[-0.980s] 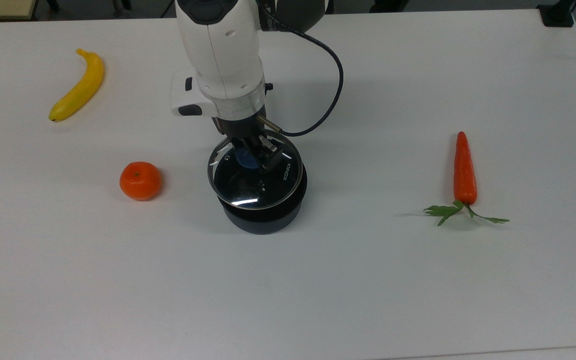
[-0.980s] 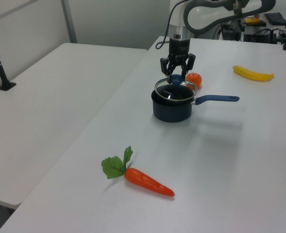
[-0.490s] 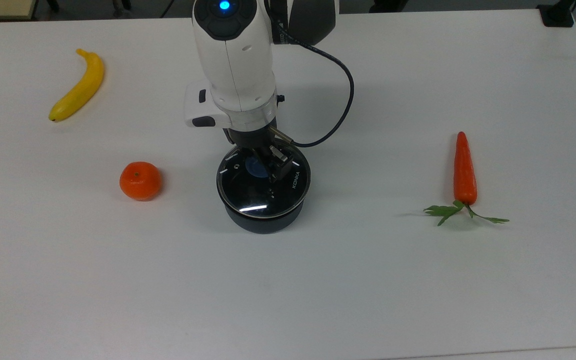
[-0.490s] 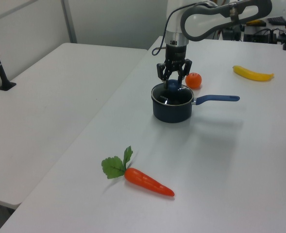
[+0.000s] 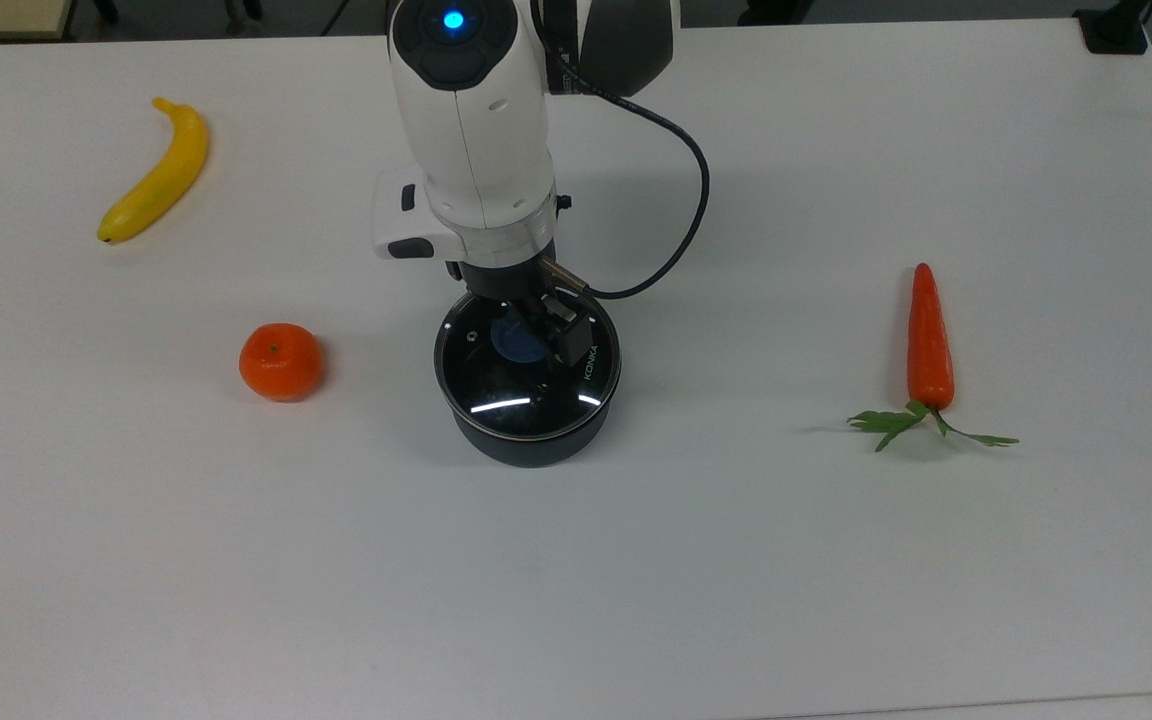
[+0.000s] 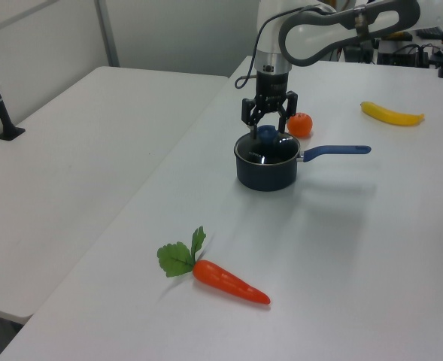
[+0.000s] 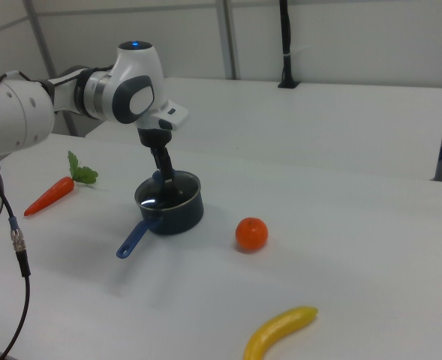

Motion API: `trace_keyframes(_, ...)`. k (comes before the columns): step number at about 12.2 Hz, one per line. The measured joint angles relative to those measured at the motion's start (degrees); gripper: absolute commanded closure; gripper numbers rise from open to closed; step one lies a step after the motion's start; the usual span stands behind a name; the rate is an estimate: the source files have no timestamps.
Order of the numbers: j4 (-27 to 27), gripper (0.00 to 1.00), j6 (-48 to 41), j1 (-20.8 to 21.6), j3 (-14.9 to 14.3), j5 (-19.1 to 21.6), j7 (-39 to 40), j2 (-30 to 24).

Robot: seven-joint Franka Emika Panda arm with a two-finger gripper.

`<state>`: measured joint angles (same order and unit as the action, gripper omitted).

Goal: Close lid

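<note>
Lid [image 5: 526, 385]: we see it lying flat on the saucepan [image 6: 265, 168], rim to rim, near the middle of the worktop [image 5: 636, 560].
Tool [image 6: 268, 129]: its fingers stand apart on either side of the blue knob [image 5: 516, 342], no longer clamped as far as we can judge.
Risk: if a finger brushes the knob as the tool lifts, we think the lid could be dragged off-centre or tipped.
Handle [image 6: 335, 152]: juts toward the left view's right, away from the tool.
Around: orange [image 5: 280, 361] near the pan; banana [image 5: 158, 172] and carrot [image 5: 929, 340] well apart.
In the way: we see nothing above the pan but the arm itself.
</note>
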<state>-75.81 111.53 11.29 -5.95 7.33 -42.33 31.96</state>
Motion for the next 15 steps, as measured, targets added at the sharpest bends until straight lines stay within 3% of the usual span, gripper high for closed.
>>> trace_keyframes(3,0.8,0.00,0.0,-0.1,-0.4,-0.1,0.6,-0.4)
trace_keyframes(7,-0.2,0.00,-10.3,-1.5,-0.9,-0.2,15.9,-7.5)
trace_keyframes(12,-14.3,0.00,-12.9,-6.3,-1.2,-1.6,31.7,-26.1)
trace_keyframes(15,-18.3,0.00,-13.2,-6.7,-1.2,-3.2,34.1,-30.0)
